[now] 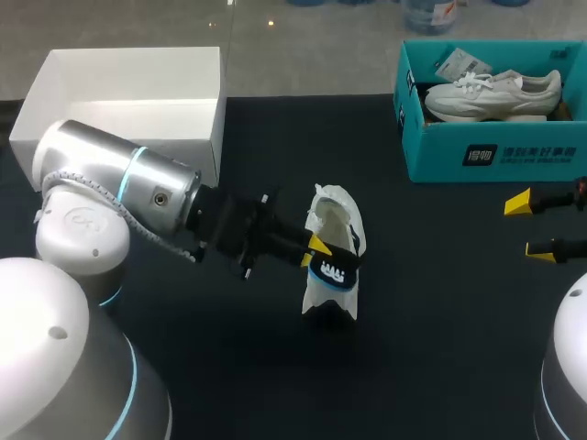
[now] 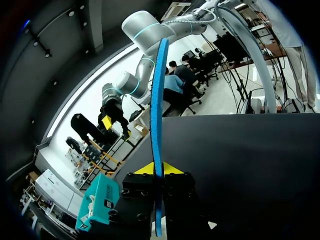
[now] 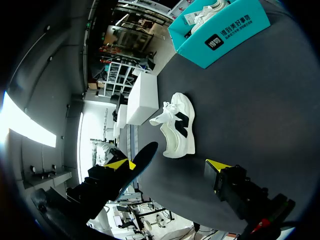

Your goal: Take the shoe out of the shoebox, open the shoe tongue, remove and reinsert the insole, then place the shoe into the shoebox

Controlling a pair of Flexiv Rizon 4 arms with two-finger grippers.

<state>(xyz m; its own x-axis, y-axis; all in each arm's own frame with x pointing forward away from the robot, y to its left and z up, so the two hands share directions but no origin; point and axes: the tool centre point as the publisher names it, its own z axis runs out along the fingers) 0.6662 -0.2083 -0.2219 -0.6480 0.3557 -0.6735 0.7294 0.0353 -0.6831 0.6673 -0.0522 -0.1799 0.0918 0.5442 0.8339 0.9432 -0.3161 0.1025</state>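
While outstretched, left claw (image 2: pixel 157 169) on insole (image 2: pixel 159 90).

Robotics lab: left arm (image 1: pixel 119 179) and right arm (image 1: pixel 569 367), both robotic, at a black table (image 1: pixel 440 312).

head: above-behind, looking down | left wrist: close, along jaws | right wrist+head: share shoe (image 1: pixel 336 218)

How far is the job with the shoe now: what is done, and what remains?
Done: the shoe lies out on the table, and its insole is out. In hand: the left gripper is shut on the insole, by the shoe. Left: put the insole back, then set the shoe into the teal shoebox. The right gripper is open, empty.
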